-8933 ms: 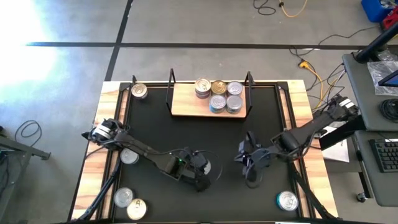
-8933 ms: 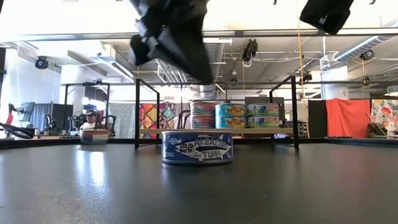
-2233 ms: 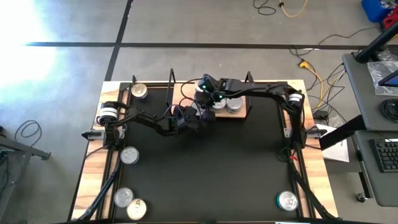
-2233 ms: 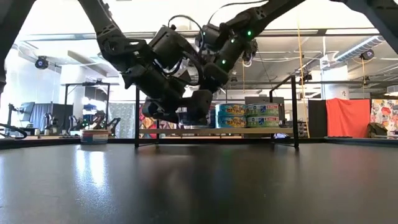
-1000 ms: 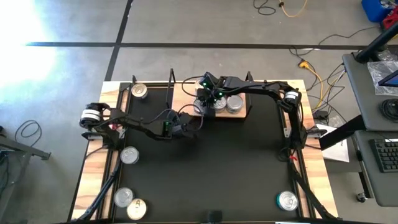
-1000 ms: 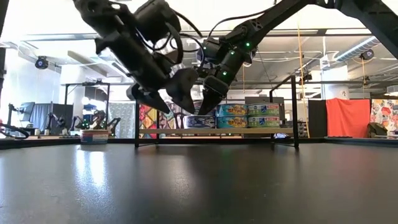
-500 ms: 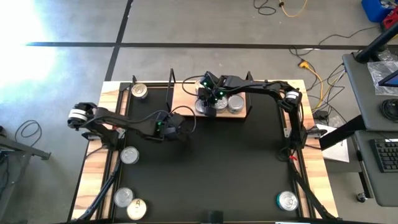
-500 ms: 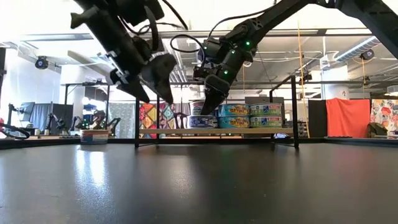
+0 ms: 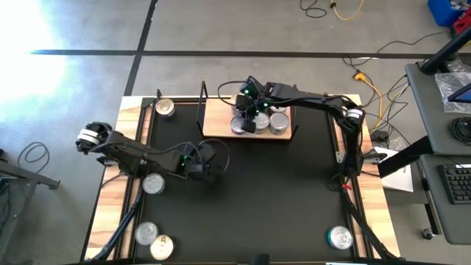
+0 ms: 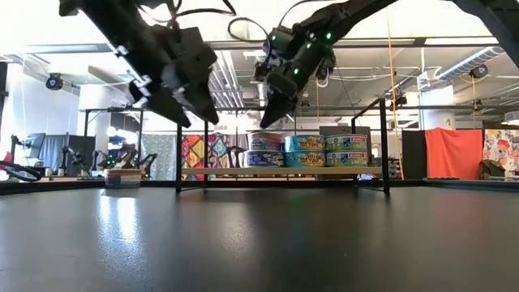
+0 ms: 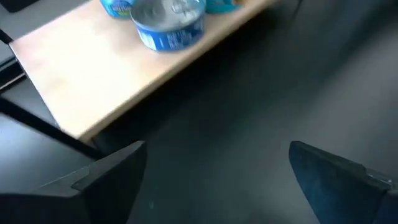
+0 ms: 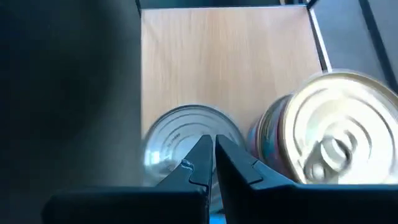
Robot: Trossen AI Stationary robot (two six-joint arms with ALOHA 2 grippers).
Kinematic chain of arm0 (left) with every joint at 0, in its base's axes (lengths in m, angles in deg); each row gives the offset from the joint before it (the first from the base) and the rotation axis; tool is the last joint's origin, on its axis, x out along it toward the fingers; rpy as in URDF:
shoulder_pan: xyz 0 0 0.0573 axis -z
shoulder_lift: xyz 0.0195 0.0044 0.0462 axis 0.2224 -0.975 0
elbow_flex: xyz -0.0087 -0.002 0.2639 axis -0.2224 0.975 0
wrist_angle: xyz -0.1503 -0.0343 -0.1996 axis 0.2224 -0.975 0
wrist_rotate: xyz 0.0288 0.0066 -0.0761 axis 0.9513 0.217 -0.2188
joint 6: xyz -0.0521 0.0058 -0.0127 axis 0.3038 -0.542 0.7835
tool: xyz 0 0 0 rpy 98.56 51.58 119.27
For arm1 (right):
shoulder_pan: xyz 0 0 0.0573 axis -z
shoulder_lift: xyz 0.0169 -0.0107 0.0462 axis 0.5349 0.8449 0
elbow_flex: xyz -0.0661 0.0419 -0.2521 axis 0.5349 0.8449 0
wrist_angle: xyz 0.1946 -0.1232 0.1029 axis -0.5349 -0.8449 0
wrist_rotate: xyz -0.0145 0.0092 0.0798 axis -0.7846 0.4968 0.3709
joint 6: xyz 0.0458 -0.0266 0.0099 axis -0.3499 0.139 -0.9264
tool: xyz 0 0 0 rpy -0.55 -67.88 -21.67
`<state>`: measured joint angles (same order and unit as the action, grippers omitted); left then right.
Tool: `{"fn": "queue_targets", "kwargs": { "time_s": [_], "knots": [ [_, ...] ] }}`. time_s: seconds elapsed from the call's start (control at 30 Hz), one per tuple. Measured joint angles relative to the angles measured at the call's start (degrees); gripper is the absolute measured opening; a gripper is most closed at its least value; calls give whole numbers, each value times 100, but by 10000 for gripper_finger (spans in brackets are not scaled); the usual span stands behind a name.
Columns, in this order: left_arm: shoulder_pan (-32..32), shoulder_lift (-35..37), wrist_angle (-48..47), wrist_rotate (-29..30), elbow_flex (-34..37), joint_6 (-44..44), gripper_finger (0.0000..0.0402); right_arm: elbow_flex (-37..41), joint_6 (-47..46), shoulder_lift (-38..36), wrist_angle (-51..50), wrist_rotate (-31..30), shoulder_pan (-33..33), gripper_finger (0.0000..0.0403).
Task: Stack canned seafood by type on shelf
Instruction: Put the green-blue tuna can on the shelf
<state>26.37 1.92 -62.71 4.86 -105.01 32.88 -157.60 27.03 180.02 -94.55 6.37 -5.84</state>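
Front tins: two tins (image 9: 153,241) lie at the table's near left corner, a third about midway up the left edge, one (image 9: 340,237) near right.
Left gripper (image 9: 208,163): above the dark table (image 9: 280,199), a little in front of the shelf, fingers wide apart, holding nothing.
Right gripper (image 9: 248,121): above the shelf's tins, fingers pressed together, empty.
Shelf (image 9: 217,121): at the far side, tins (image 9: 266,118) grouped on its right half, a blue tin (image 11: 169,25) in front.
Far tin (image 9: 165,108): alone at the far left corner.
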Motion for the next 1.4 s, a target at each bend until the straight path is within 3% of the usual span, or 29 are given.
{"fn": "queue_targets", "kwargs": {
  "time_s": [0.13,0.33,0.47,0.6,0.73,0.9,1.07,1.23,1.4],
  "knots": [
    [346,0,-730,-6,0,350,367,-4,-455,-368,-901,27,-328,13],
    [647,-2,-1452,-2,2,651,361,188,-1471,-745,-2371,15,-1488,13],
    [788,-2,-1460,-86,2,240,361,436,-2742,-818,-2714,7,-2473,13],
    [1106,-2,-1809,-634,38,-662,361,775,-4108,-800,-2713,15,-3619,13],
    [1569,2,-2246,-734,271,-642,361,1223,-5297,-792,-2757,150,-4775,13],
    [2186,9,-2103,-1150,711,-315,361,1558,-7311,-789,-2983,946,-5876,13],
    [2601,9,-1830,-1355,962,70,361,1801,-8749,-787,-2875,2170,-6682,13],
    [2734,13,-1766,-1363,1052,168,361,2203,-9310,-787,-2938,3306,-7386,13],
    [2733,13,-1708,-1337,1064,91,361,2644,-9691,-787,-2685,3594,-7974,13]
  ]
}}
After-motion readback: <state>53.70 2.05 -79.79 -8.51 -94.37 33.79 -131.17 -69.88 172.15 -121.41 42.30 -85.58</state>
